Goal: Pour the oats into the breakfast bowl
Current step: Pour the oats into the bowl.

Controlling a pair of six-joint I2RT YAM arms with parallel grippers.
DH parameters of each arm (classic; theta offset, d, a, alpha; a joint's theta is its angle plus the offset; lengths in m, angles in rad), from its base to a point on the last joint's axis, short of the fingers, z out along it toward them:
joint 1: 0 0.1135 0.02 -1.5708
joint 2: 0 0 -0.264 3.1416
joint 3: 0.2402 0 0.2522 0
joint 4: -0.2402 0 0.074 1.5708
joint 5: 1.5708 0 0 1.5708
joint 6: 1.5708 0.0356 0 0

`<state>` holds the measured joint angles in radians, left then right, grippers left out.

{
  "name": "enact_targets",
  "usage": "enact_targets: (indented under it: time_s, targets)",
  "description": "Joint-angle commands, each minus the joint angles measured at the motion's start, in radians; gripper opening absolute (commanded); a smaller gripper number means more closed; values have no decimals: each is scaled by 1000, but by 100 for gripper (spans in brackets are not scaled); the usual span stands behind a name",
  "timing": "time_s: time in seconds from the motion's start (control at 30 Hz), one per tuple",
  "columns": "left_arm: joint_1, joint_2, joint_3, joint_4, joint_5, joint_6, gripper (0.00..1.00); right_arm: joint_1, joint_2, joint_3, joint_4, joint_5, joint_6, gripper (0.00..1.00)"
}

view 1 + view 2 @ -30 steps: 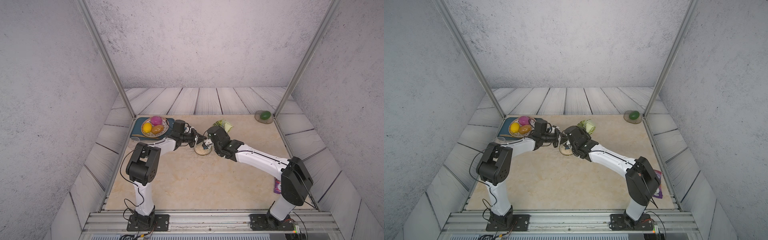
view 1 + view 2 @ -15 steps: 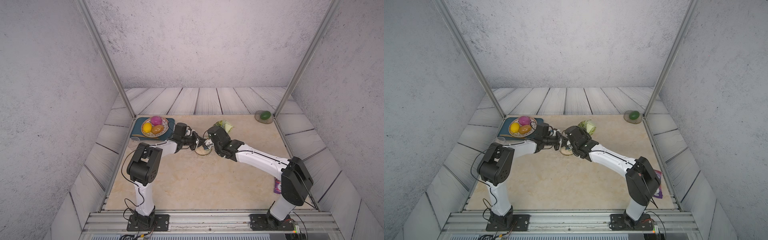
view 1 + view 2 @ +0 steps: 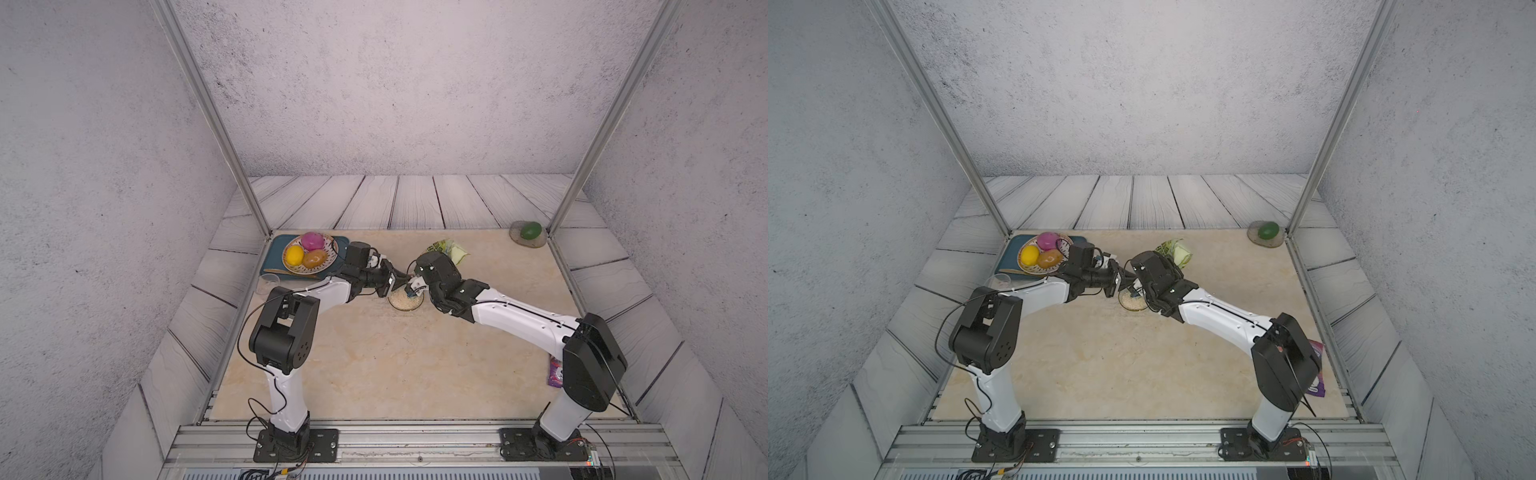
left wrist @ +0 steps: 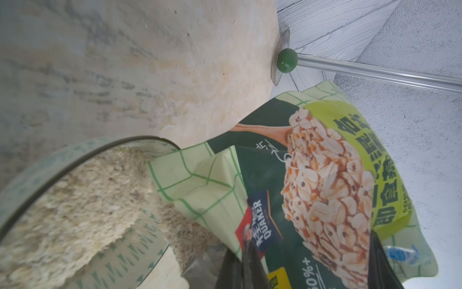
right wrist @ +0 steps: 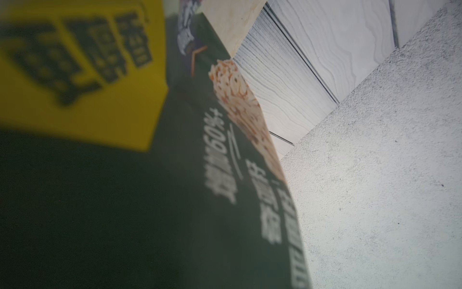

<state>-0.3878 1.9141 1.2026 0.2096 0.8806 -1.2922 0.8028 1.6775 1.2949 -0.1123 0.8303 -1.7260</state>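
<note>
I hold the oat bag point(image 4: 325, 175) tipped, mouth at the breakfast bowl point(image 4: 37, 172) rim, so flakes fall inside. The oats point(image 4: 75, 212) heap there, in the bowl. My left fingers point(image 4: 247, 262) are closed on the bag. My right fingers hold the bag too.

Rough grey plaster-look walls point(image 3: 374, 83) on three sides. Pale grey wood-plank panels point(image 3: 415, 203) surround a beige marble-look tabletop point(image 3: 395, 365) at the back and both sides. Two slanted aluminium posts point(image 3: 208, 116) rise from the tabletop's far corners. Aluminium rail point(image 3: 415, 440) along near edge. Light even, soft, shadows faint.
</note>
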Motion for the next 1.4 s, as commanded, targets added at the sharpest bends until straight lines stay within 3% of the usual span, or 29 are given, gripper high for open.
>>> enact_targets:
  time_s: [0.0, 0.07, 0.1, 0.17, 0.27, 0.37, 0.4, 0.47, 0.5, 0.57, 0.63, 0.67, 0.73, 0.77, 0.83, 0.87, 0.9, 0.93, 1.0, 1.07, 1.1, 1.13, 1.17, 1.23, 1.27, 1.33, 1.37]
  targets:
    - [12, -14, 7, -50, -20, 49, 0, 20, -56, 56, 82, 44, -9, 0]
    - [17, 6, -32, 120, -11, -60, 0, 5, -58, 62, 135, 44, 4, 0]
    - [6, 15, -5, 71, 20, -28, 0, -9, -48, 75, 147, 67, 9, 0]
    - [-10, -17, 23, -77, -22, 73, 0, 11, -50, 68, 83, 46, -8, 0]
    - [10, -31, -27, 27, -45, 6, 0, -15, -65, 56, 137, 70, 13, 0]
    - [-38, -5, 60, -120, 11, 101, 0, 12, -66, 45, 50, 27, -16, 0]
    - [-27, -24, 42, -122, -18, 98, 0, 8, -70, 45, 90, 27, -2, 0]
    - [-13, -41, -49, 61, -66, -16, 0, -23, -58, 75, 136, 84, 29, 0]
    - [-31, -21, -16, 48, -24, -6, 0, -7, -56, 70, 106, 66, 6, 0]
    - [-39, -16, 52, -162, -14, 129, 0, 13, -72, 52, 53, 17, -8, 0]
    - [-5, -64, -69, 50, -88, 8, 0, -28, -64, 75, 128, 77, 32, 0]
    - [-19, -55, -64, 80, -75, -11, 0, -21, -62, 74, 107, 73, 25, 0]
    - [-40, -19, 84, -262, -27, 198, 0, 9, -80, 43, 31, 10, -8, 0]
    - [-19, -35, 61, -258, -64, 193, 0, -6, -79, 43, 86, 34, 9, 0]
    - [4, -67, -103, 126, -95, -35, 0, -25, -66, 64, 117, 93, 38, 0]
    - [-6, -48, -51, 27, -47, 14, 0, -3, -73, 41, 74, 63, 7, 0]
    - [-11, -31, 50, -222, -27, 158, 0, 9, -85, 20, 39, 28, -6, 0]
    - [-1, -37, 70, -313, -73, 221, 0, 0, -86, 15, 84, 40, 11, 0]
    - [-5, -65, -73, 63, -74, 9, 0, -29, -68, 40, 122, 104, 46, 0]
    - [-15, -35, 44, -217, -43, 157, 0, 4, -79, 15, 59, 49, 0, 0]
    - [-7, -40, 30, -211, -71, 159, 0, -4, -79, 21, 97, 53, 20, 0]
    - [-10, -50, -30, -33, -77, 66, 0, -24, -73, 36, 133, 84, 42, 0]
    - [-27, -43, -34, 20, -59, 27, 0, -33, -67, 49, 126, 101, 55, 0]
    - [-46, -30, 64, -236, -59, 181, 0, -11, -83, 20, 54, 54, 7, 0]
    - [-30, -41, 53, -229, -68, 179, 0, -16, -90, 19, 71, 51, 29, 0]
    - [-22, -67, -60, 19, -96, 16, 0, -43, -88, 36, 112, 95, 72, 0]
    - [-43, -57, -14, -69, -79, 50, 0, -27, -90, 24, 75, 69, 52, 0]
